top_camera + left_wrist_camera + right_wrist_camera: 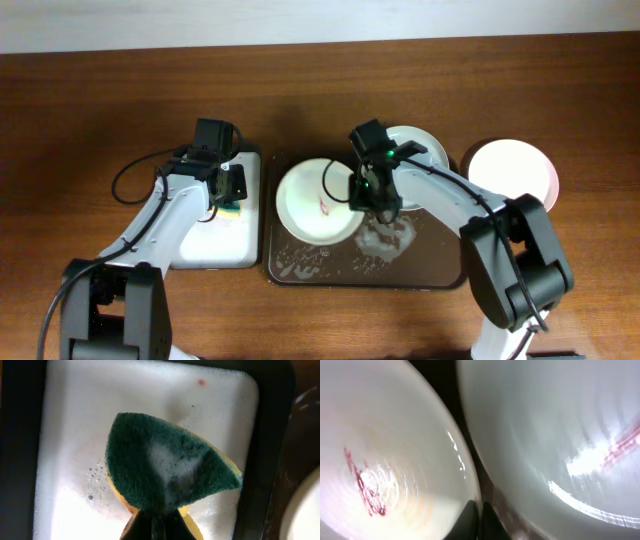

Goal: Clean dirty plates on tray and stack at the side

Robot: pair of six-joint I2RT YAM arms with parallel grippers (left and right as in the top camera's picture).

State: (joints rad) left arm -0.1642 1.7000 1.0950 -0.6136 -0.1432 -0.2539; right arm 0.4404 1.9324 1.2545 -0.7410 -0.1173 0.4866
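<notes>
Right hand (374, 203) (481, 516) is closed on the 3 o'clock rim of the white plate (318, 200) (375, 460), its two dark fingers pinching the edge. That plate lies in the 9 o'clock half of the brown tray (440, 272) with a red smear in its centre. The mint plate (420, 145) (555, 430), also smeared red, sits at the tray's 1 o'clock corner, just beside the white one. Suds (385, 238) spread toward the tray's 6 o'clock side. A second white plate (512, 172) rests on the counter (120, 90) at 3 o'clock of the tray. Left hand (228, 195) (156, 525) grips a green-and-yellow sponge (232, 209) (165, 460) above the foamy small tray (215, 250) (70, 435) at 9 o'clock
</notes>
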